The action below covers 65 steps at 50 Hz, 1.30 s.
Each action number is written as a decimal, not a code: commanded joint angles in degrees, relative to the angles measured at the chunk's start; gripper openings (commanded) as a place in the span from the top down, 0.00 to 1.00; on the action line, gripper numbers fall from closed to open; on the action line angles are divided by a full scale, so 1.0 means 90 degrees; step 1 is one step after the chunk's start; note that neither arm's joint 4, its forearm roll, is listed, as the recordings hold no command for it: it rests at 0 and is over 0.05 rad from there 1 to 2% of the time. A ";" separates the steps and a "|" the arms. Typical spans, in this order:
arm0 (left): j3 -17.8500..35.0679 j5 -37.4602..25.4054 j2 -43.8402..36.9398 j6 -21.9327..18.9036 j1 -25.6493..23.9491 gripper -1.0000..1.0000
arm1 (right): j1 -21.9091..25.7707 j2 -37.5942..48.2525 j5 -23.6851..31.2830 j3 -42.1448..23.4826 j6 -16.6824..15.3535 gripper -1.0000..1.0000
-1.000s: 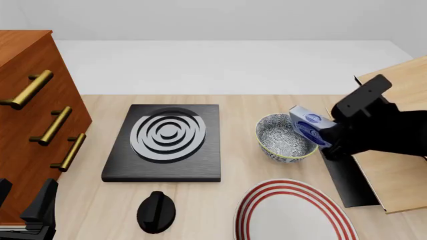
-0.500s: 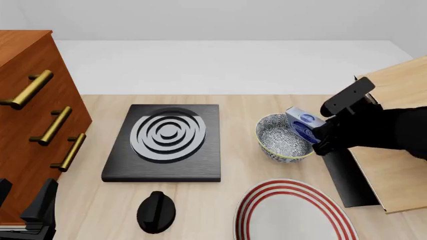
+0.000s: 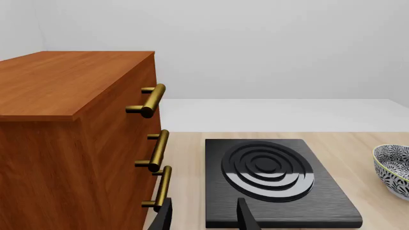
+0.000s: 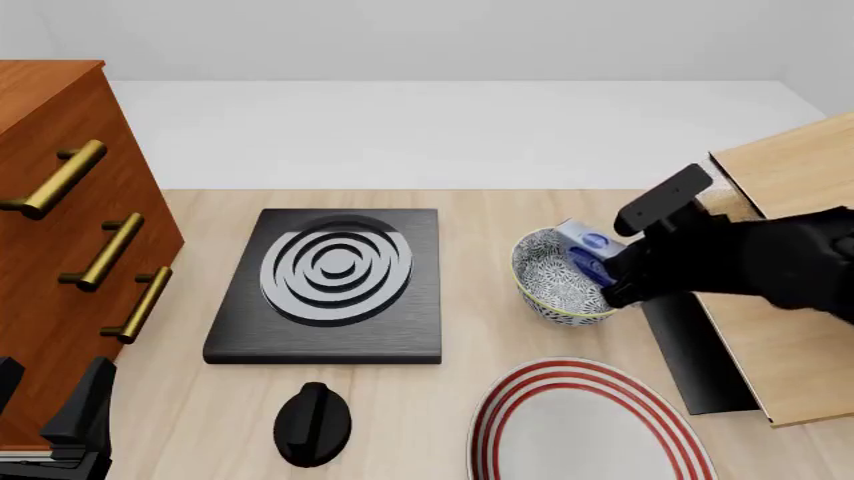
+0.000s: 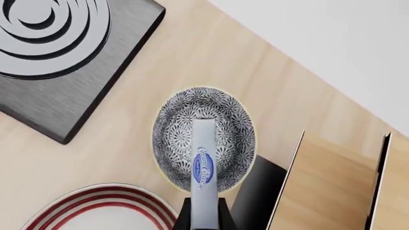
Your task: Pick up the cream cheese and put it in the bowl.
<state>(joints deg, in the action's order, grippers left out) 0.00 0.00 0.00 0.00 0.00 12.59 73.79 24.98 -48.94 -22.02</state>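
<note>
The speckled bowl (image 4: pixel 550 283) sits on the table right of the black stove plate; it also shows in the right wrist view (image 5: pixel 176 139) and at the edge of the left wrist view (image 3: pixel 393 167). My right gripper (image 4: pixel 603 268) is shut on the cream cheese (image 4: pixel 583 243), a silver-grey box with a blue logo, held on edge over the bowl's right half. In the right wrist view the cream cheese (image 5: pixel 204 163) hangs above the bowl's inside, between the fingers. My left gripper (image 3: pixel 203 218) is open and empty, low by the wooden cabinet at the front left.
A black stove plate (image 4: pixel 334 285) with a grey ring burner lies mid-table, its knob (image 4: pixel 312 423) in front. A white plate with red rings (image 4: pixel 587 430) lies at the front right. A wooden cabinet (image 4: pixel 60 250) with brass handles stands left. A light wooden box (image 4: pixel 787 300) lies right.
My right gripper has moved left and down with the cream cheese, from beside the bowl's right rim to over the bowl. The left arm has not moved.
</note>
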 commanded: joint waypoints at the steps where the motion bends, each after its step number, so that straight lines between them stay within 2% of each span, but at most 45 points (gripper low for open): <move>1: 0.0000 0.0000 0.0000 0.0000 0.0000 0.00 | 0.0041 0.0278 -0.0348 0.0033 0.0167 1.00; 48: 0.0000 0.0000 0.0000 0.0000 0.0000 0.00 | 0.0144 0.1134 -0.1159 0.0249 0.0343 1.00; 65: 0.0000 0.0000 0.0000 0.0000 0.0000 0.00 | 0.0108 0.1280 -0.1258 0.0238 0.0375 1.00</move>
<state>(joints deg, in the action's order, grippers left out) 0.00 0.00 0.00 0.00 0.00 13.76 84.04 14.35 -46.94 -19.49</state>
